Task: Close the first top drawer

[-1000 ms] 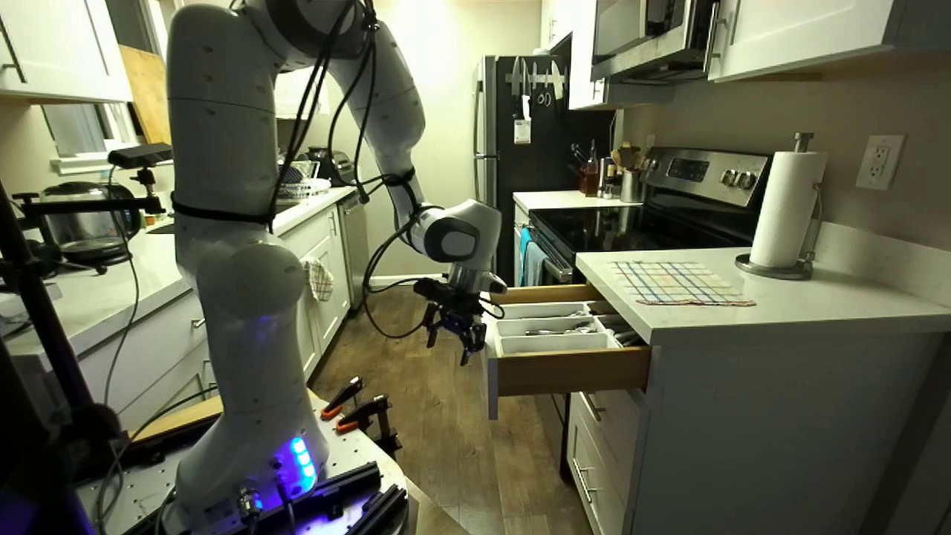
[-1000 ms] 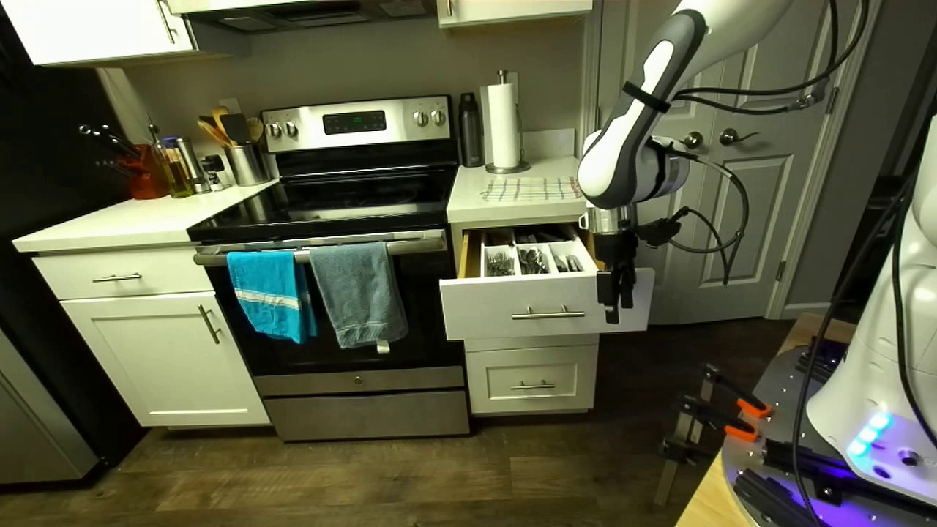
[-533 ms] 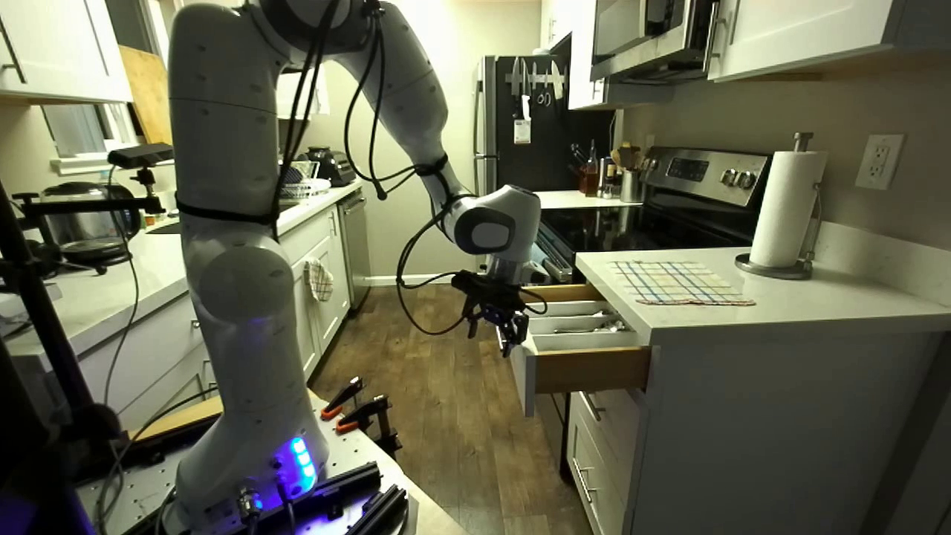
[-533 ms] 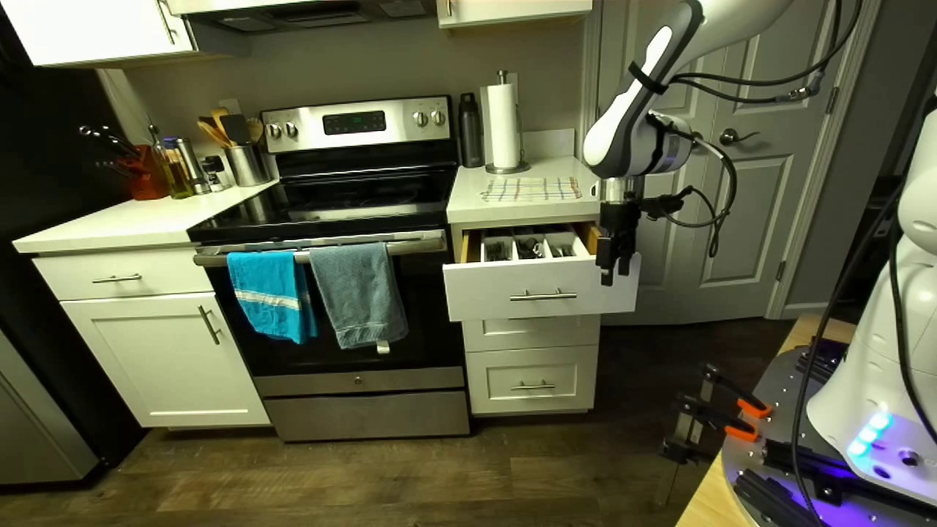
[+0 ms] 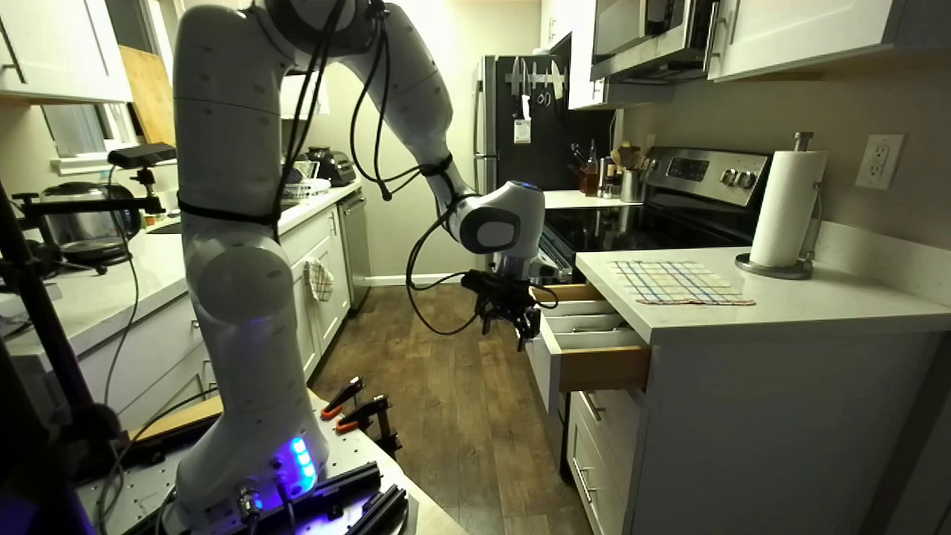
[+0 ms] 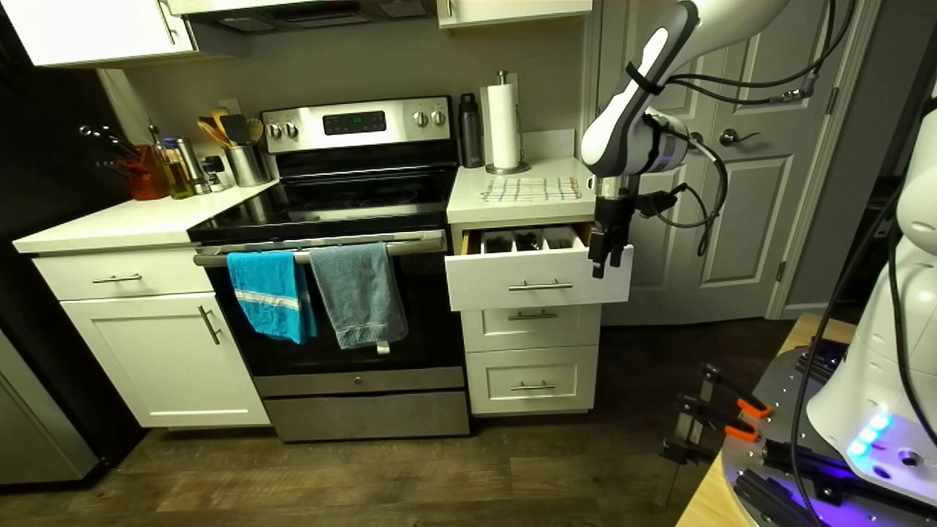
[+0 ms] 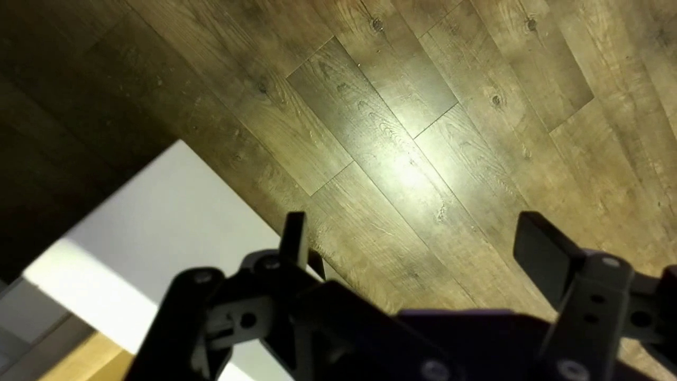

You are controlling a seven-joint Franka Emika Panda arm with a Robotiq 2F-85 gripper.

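The first top drawer shows in both exterior views, its white front (image 5: 546, 368) standing out from the cabinet, partly open. In an exterior view its front (image 6: 479, 284) has a bar handle (image 6: 540, 285), and cutlery tray compartments (image 6: 528, 240) show behind it. My gripper (image 5: 505, 336) is in front of the drawer, fingers pointing down, near the front's end away from the stove (image 6: 606, 268). In the wrist view the gripper (image 7: 412, 225) is open with nothing between its fingers. One finger overlaps the drawer front (image 7: 185, 211); it looks against the front, but the contact point is hidden.
Closed lower drawers (image 6: 531, 379) sit below. The countertop (image 5: 787, 308) above holds a checkered cloth (image 5: 680, 282) and paper towel roll (image 5: 787, 208). The stove (image 6: 351, 329) with hanging towels (image 6: 359, 293) is beside the drawer. Clamps (image 6: 721, 417) stick out from the robot's base table.
The drawer has slid inward toward the cabinet, with less of its wooden side and tray showing. My gripper has moved with it toward the cabinet and is slightly higher. It stays open.
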